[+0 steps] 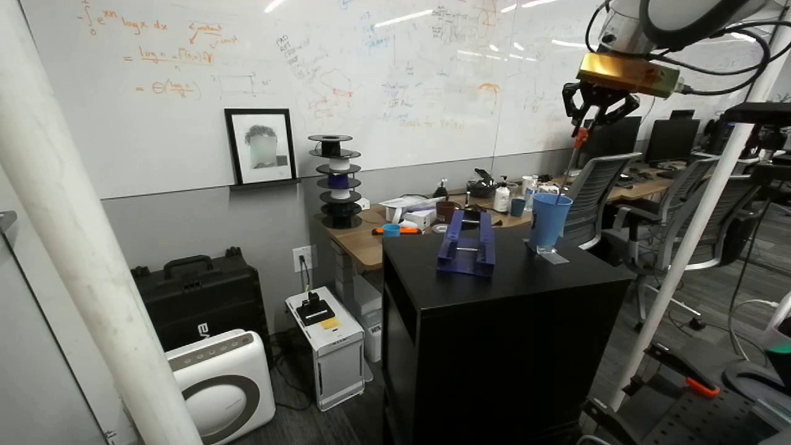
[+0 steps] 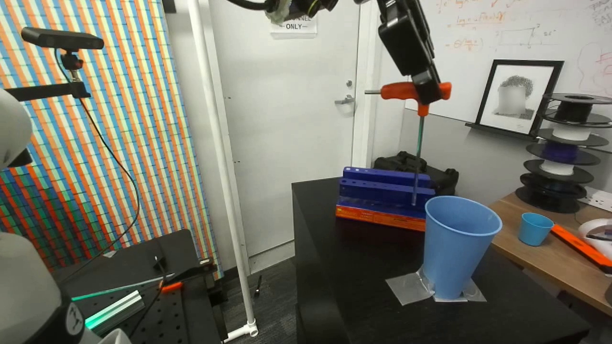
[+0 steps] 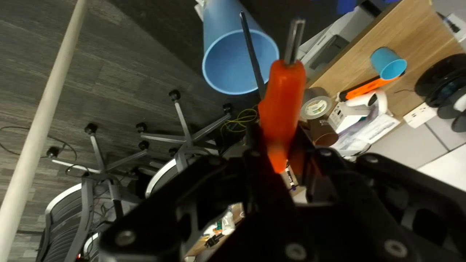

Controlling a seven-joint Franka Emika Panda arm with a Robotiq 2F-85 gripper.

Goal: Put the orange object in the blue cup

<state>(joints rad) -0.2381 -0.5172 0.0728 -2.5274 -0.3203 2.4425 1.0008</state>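
The orange object is a T-handled hex key; its handle shows in both exterior views [image 1: 580,137] [image 2: 399,91] and in the wrist view [image 3: 284,96]. My gripper [image 1: 584,123] is shut on the handle, also in an exterior view [image 2: 427,90] and the wrist view [image 3: 277,145]. The long metal shaft hangs down, slightly tilted. The blue cup [image 1: 547,224] stands upright, taped to the black cabinet top [image 2: 363,286]. In an exterior view the shaft tip appears left of the cup [image 2: 454,258], outside its rim. In the wrist view the shaft crosses the cup's opening [image 3: 227,69].
A dark blue stand [image 2: 382,196] with an orange front edge sits on the cabinet beside the cup. A cluttered wooden desk [image 1: 364,247] holds a small blue cup [image 2: 534,228]. Office chairs [image 1: 593,191] and a white pole [image 1: 673,272] stand near the cabinet.
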